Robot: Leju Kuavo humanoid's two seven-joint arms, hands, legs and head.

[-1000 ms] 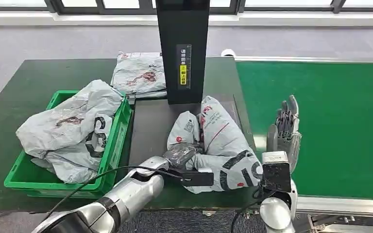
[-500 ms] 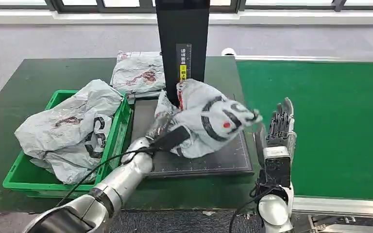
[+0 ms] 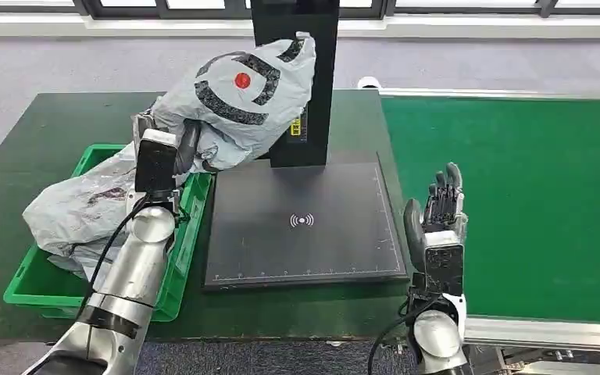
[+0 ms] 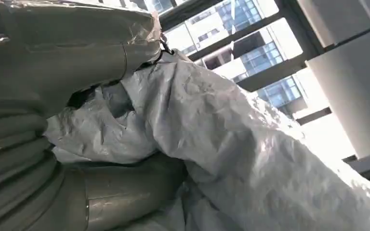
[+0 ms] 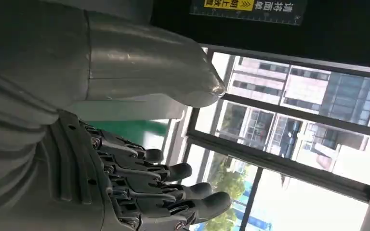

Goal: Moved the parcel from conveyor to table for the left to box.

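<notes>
Right now the left hand [image 3: 173,147] grips the parcel [image 3: 238,98], a grey poly mailer with black lettering and a red dot, held up in the air above the far right corner of the green bin [image 3: 187,234] and in front of the black scanner post [image 3: 295,78]. The left wrist view confirms it: the thumb [image 4: 120,48] and the fingers wrap crumpled grey film. The bin already has another grey bag [image 3: 86,211] piled in it, and one more parcel [image 3: 152,109] lies on the counter [image 3: 16,148] behind. The scanner pad [image 3: 305,223] is bare. The right hand [image 3: 437,219] stands upright, fingers apart, holding nothing, at the edge of the green conveyor [image 3: 531,203]. Looks like the boxing step, mid-transfer. The next move calls for carrying the parcel further over the bin, lowering it onto the bag, then releasing; it's bulky, so an edge could hang over the bin wall.
</notes>
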